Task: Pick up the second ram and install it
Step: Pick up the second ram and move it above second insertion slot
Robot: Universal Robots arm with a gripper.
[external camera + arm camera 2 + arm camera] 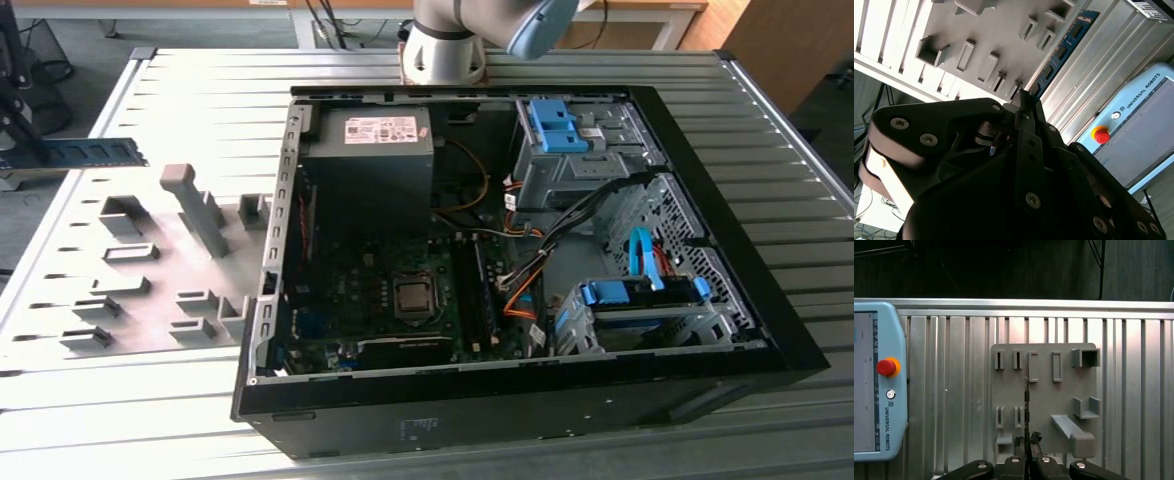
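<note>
The gripper (pixel 1027 440) is clamped on the ram (pixel 1026 400). In both wrist views the two fingers (pixel 1030 107) meet on one end of the stick. The ram (pixel 1061 47) projects straight out from the fingertips, and the first wrist view shows it edge-on.

Beyond the ram's free end lies the grey holder plate (pixel 1054 400) with its raised blocks, resting on the slatted table (pixel 954 390). In the exterior view the ram (pixel 94 153) appears raised clear of the plate (pixel 147 290).

A teach pendant (pixel 874 390) lies on the table beside the plate, off to one side of the gripper.

The open computer case (pixel 694 260) stands well apart from the held ram, with its black slots (pixel 477 290) exposed.
</note>
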